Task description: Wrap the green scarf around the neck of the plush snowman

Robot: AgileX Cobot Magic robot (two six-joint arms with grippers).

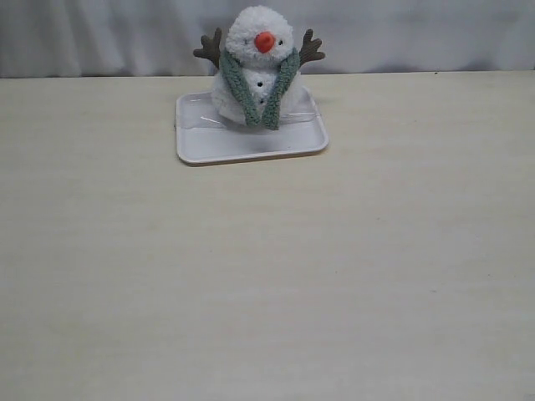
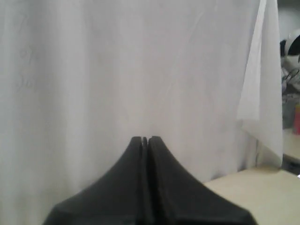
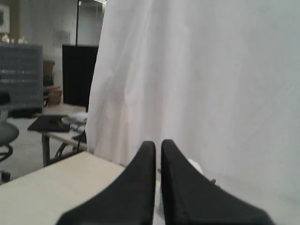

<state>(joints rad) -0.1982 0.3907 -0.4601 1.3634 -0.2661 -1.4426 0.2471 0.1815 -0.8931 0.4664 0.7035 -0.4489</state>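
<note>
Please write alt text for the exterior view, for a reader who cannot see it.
A small white plush snowman sits on a white tray at the far side of a pale table, with a green scarf around its neck and both ends hanging down its front, meeting in a V. A white curtain hangs behind.

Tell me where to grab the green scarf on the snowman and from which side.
I'd take the green scarf by one tail's lower end, coming from the front, the side facing the exterior camera. Both tails hang loose down the plush snowman's belly and meet in a V above the tray; higher up it hugs the plush.
</note>
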